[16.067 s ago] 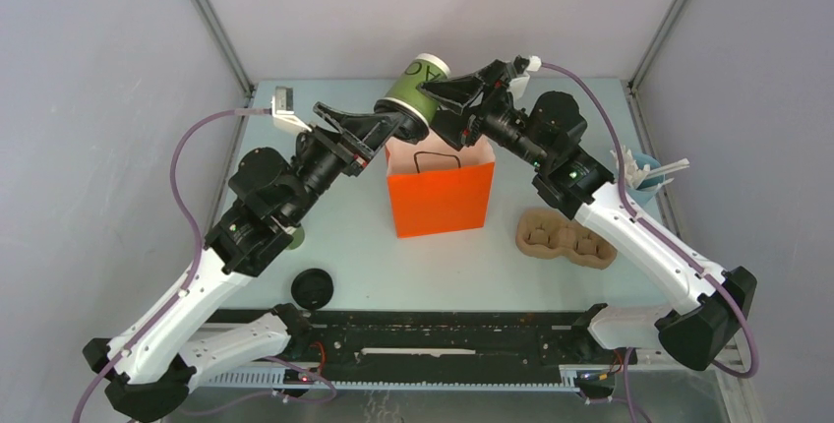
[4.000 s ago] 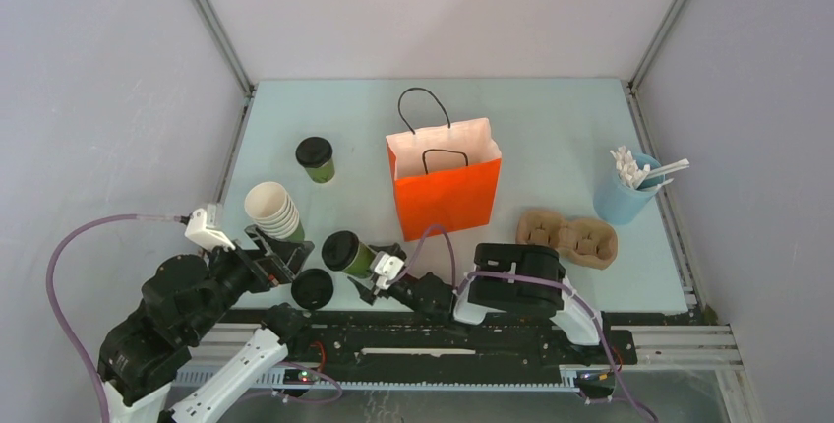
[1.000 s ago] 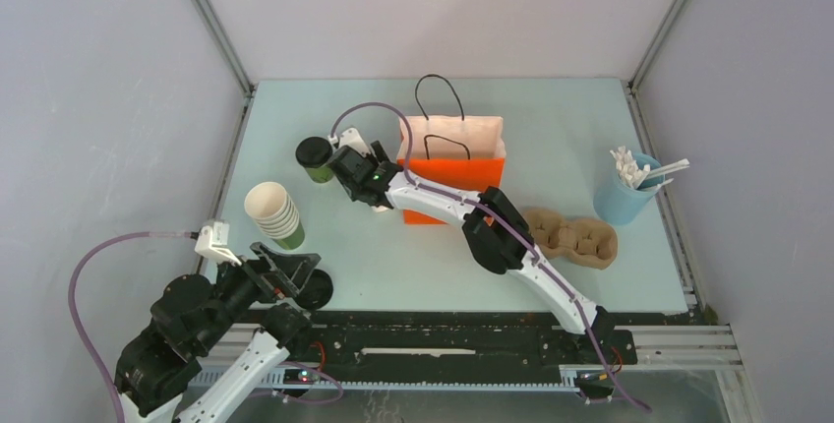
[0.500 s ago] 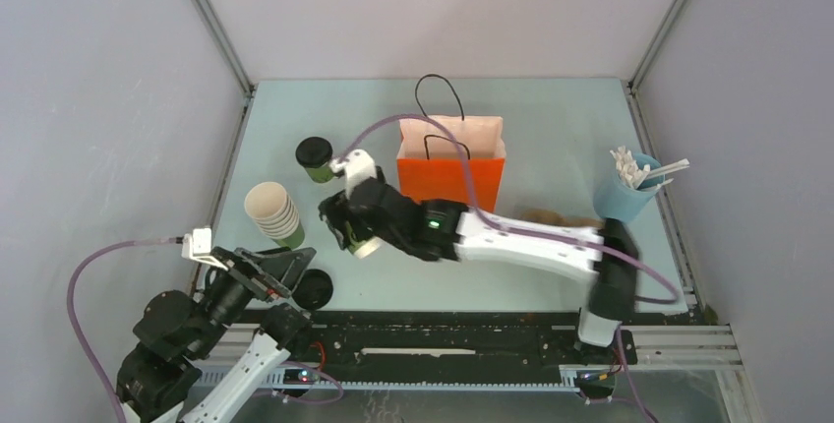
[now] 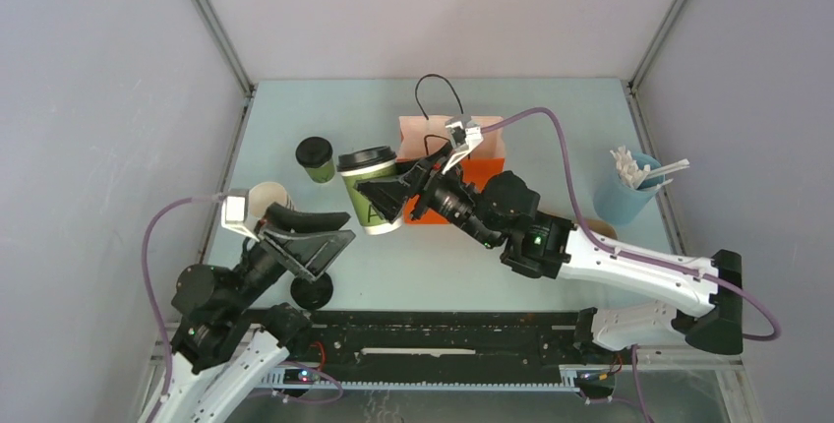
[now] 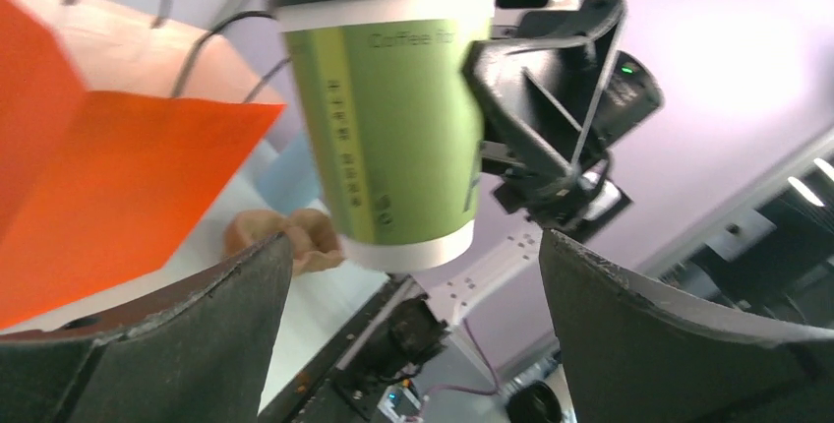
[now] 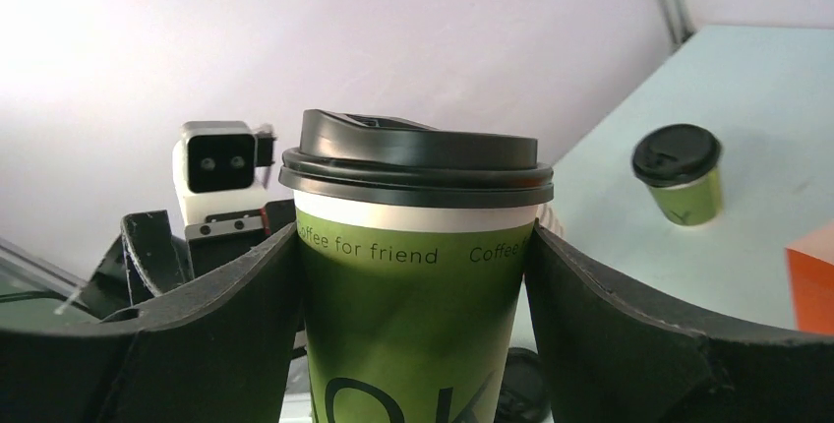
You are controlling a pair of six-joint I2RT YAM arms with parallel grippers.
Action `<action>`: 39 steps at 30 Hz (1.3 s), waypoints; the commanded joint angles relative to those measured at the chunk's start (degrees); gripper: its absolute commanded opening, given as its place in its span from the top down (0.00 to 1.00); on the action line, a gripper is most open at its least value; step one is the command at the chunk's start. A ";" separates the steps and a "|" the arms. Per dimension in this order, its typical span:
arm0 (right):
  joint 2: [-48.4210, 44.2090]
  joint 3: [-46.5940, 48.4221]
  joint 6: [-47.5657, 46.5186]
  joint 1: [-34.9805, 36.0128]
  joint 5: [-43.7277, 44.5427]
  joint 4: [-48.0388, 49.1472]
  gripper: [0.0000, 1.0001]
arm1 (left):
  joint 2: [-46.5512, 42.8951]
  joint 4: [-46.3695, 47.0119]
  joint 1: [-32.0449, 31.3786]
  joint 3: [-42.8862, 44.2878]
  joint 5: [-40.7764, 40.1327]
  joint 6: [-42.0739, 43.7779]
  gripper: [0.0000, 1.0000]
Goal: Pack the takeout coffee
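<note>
Gripped wide in the right hand [image 5: 386, 197], above the desk [image 5: 551, 118]: tapered olive-green paper cup with round black plastic lid [image 7: 417, 295], roughly upright, lid up; left hand [image 5: 317, 233] fully spread, touching nothing.

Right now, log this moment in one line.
right hand: shut on lidded cup, aloft | left hand: open, empty | other cup: on table | orange bag: upright

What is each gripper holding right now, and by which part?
The right gripper clamps a lidded green cup by its sides, below the lid; the left gripper is open, empty.
</note>
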 commanded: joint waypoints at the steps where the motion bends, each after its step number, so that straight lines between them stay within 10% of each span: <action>1: 1.39 -0.45 4.21 0.56 -1.87 11.03 0.28 | 5.00 17.80 0.48 -0.82 11.80 -4.15 0.00; 21: 4.92 -0.40 8.76 3.17 -3.81 16.20 0.25 | 6.07 17.35 0.32 -3.04 12.29 -3.71 0.08; 30: 0.31 -0.45 7.37 3.43 -5.24 2.74 0.01 | 4.47 6.37 0.41 -1.76 12.17 7.09 0.29; 39: -15.07 1.25 -1.00 -7.94 -27.16 -35.23 0.00 | 8.50 -12.68 0.37 5.67 16.87 25.53 0.32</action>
